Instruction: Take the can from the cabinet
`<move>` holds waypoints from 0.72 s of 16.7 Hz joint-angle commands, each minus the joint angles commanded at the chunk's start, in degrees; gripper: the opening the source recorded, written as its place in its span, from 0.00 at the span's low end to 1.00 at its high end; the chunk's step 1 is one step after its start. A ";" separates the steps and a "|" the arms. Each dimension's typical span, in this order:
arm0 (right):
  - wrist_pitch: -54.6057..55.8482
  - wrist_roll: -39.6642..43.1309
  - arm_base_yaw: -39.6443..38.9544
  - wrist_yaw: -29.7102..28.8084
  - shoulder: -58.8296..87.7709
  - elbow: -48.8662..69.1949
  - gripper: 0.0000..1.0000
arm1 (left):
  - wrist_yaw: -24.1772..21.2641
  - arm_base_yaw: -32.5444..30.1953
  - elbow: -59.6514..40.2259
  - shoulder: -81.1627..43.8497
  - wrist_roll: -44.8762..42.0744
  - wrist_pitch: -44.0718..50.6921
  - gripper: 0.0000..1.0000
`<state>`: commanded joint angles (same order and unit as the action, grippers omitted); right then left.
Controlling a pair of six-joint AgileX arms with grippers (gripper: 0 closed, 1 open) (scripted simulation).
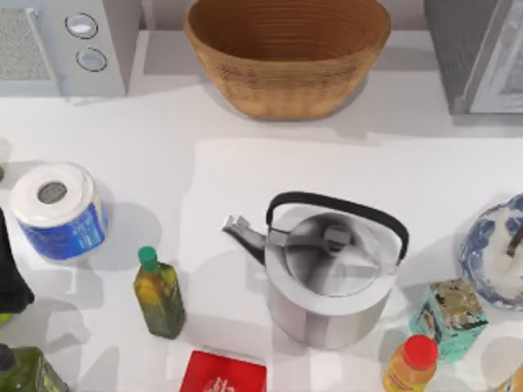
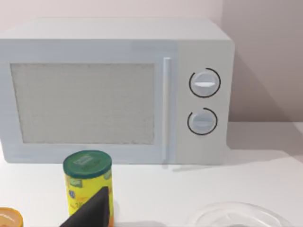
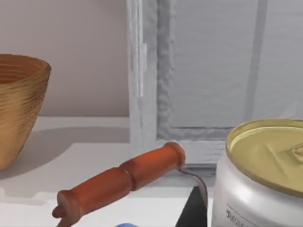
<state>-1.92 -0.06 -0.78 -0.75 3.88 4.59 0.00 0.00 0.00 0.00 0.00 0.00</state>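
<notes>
The cabinet (image 1: 478, 53) stands at the table's (image 1: 204, 212) far right corner, its door (image 3: 213, 71) closed, so the task looks to be at its first step: nothing is opened yet. In the right wrist view a silver can (image 3: 258, 175) with a gold lid sits close to that camera in front of the cabinet, beside a red-handled tool (image 3: 123, 182); whether this is the task's can I cannot tell. The dark tips at the wrist views' edges do not show whether either hand is spread or pressed together. Next, the right arm likely needs to reach the door's edge and pull it open.
</notes>
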 joint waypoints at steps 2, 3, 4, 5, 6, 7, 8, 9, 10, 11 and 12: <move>1.46 0.04 0.59 0.57 -2.93 -3.51 0.00 | 0.00 0.00 0.00 0.00 0.00 0.00 1.00; 1.82 0.05 0.74 0.71 -3.66 -4.35 0.00 | 0.00 0.00 0.00 0.00 0.00 0.00 1.00; 1.92 0.06 0.78 0.75 -3.88 -4.59 0.00 | 0.00 0.00 0.00 0.00 0.00 0.00 1.00; 1.92 0.06 0.78 0.75 -3.88 -4.59 0.00 | 0.00 0.00 0.00 0.00 0.00 0.00 1.00; 1.92 0.06 0.78 0.75 -3.88 -4.59 0.00 | 0.00 0.00 0.00 0.00 0.00 0.00 1.00; 1.92 0.06 0.78 0.75 -3.88 -4.59 0.00 | 0.00 0.00 0.00 0.00 0.00 0.00 1.00; 1.80 -0.04 0.60 0.73 -3.56 -4.68 0.00 | 0.00 0.00 0.00 0.00 0.00 0.00 1.00; 1.80 -0.04 0.60 0.73 -3.56 -4.68 0.00 | 0.00 0.00 0.00 0.00 0.00 0.00 1.00; 2.27 -0.01 1.08 1.27 -3.00 -4.36 0.00 | 0.00 0.00 0.00 0.00 0.00 0.00 1.00; 3.30 0.05 2.04 2.39 -1.86 -3.72 0.00 | 0.00 0.00 0.00 0.00 0.00 0.00 1.00; 4.84 0.13 3.41 4.11 -0.13 -2.76 0.00 | 0.00 0.00 0.00 0.00 0.00 0.00 1.00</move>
<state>2.92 0.08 2.63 3.36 3.75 1.83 0.00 0.00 0.00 0.00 0.00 0.00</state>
